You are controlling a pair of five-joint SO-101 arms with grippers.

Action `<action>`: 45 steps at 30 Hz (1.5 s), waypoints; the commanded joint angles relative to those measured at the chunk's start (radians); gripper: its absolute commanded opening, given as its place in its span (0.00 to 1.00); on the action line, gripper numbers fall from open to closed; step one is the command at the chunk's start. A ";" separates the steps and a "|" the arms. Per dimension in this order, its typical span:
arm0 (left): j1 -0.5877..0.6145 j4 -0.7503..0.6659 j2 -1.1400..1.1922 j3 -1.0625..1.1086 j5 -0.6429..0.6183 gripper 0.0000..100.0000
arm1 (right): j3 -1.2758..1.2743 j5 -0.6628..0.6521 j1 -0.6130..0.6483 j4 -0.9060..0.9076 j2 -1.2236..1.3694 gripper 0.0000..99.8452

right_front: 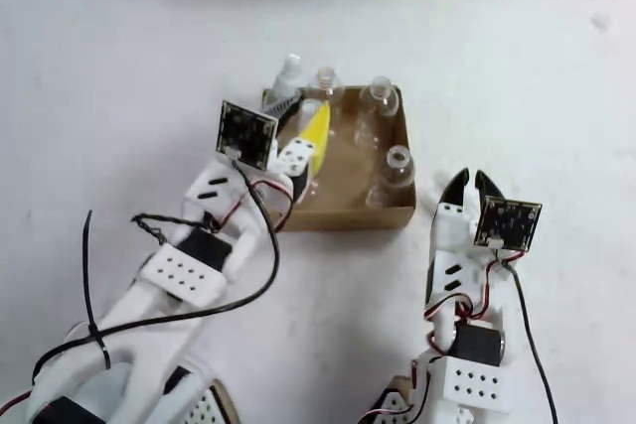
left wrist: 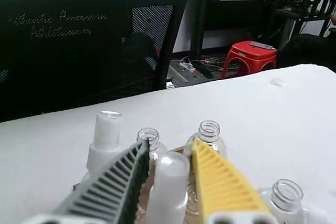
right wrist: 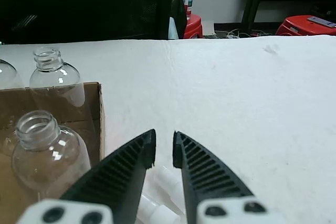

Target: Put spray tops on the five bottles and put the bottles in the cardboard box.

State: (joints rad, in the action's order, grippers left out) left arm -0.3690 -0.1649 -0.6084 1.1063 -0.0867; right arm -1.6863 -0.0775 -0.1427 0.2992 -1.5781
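White cloth is spread beneath the brown cardboard box of clear bottles. At its ten o'clock, a presumably light, slippery white spray top stands between the left gripper's open fingers; the right gripper is narrowly parted.

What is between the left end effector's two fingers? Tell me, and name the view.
A white spray top stands between the left end effector's grey finger and yellow finger, shown in the left wrist view.
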 commanded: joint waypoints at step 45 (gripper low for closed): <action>1.141 1.085 -0.716 0.224 0.028 0.15 | 1.117 -0.328 0.852 0.886 0.659 0.05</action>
State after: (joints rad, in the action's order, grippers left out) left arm 0.7357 0.9459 -1.3111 1.3057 -0.1419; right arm -0.7979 -0.4289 0.5462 1.1170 -1.2129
